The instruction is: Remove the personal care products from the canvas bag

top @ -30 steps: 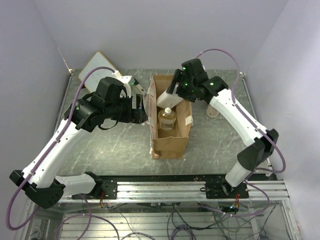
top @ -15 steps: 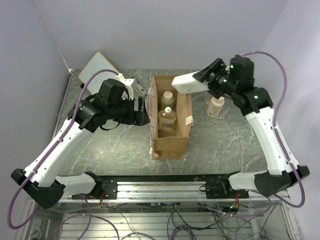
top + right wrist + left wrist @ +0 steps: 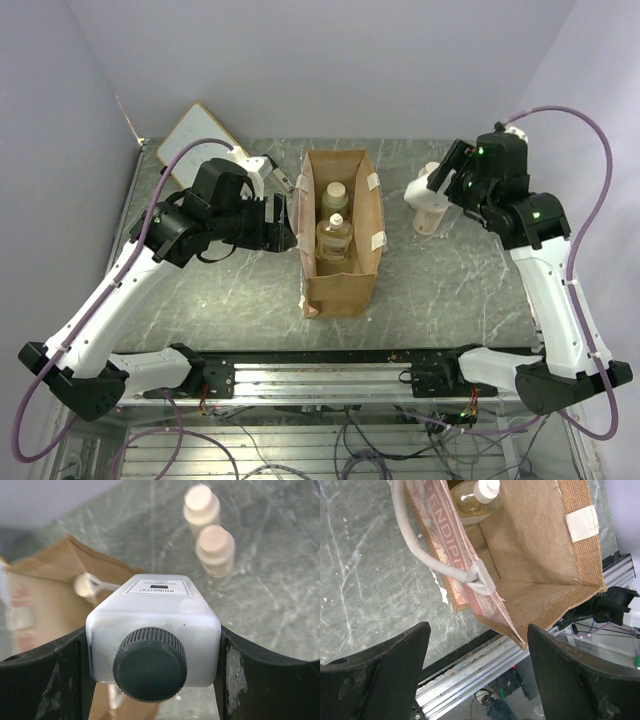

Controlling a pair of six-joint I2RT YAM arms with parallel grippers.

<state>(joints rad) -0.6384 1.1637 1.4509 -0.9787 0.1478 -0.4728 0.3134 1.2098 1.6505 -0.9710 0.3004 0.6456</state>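
Observation:
The tan canvas bag (image 3: 341,285) stands open mid-table. It holds a cream-capped bottle (image 3: 335,194) and an amber bottle (image 3: 333,240), which also shows in the left wrist view (image 3: 475,500). My right gripper (image 3: 440,186) is shut on a white black-capped bottle (image 3: 154,630), held in the air right of the bag. Two beige-capped bottles (image 3: 201,506) (image 3: 215,549) stand on the table beneath it. My left gripper (image 3: 288,222) is open and empty against the bag's left wall (image 3: 462,565), by its cream handle strap (image 3: 427,562).
A wood-framed whiteboard (image 3: 195,140) leans at the back left. The aluminium rail (image 3: 330,375) runs along the near table edge and shows below the left fingers (image 3: 465,672). Purple walls close in on both sides.
My right arm has lifted the white black-capped bottle out of the bag and swung it right, above the bottles standing on the table. The left arm has hardly moved.

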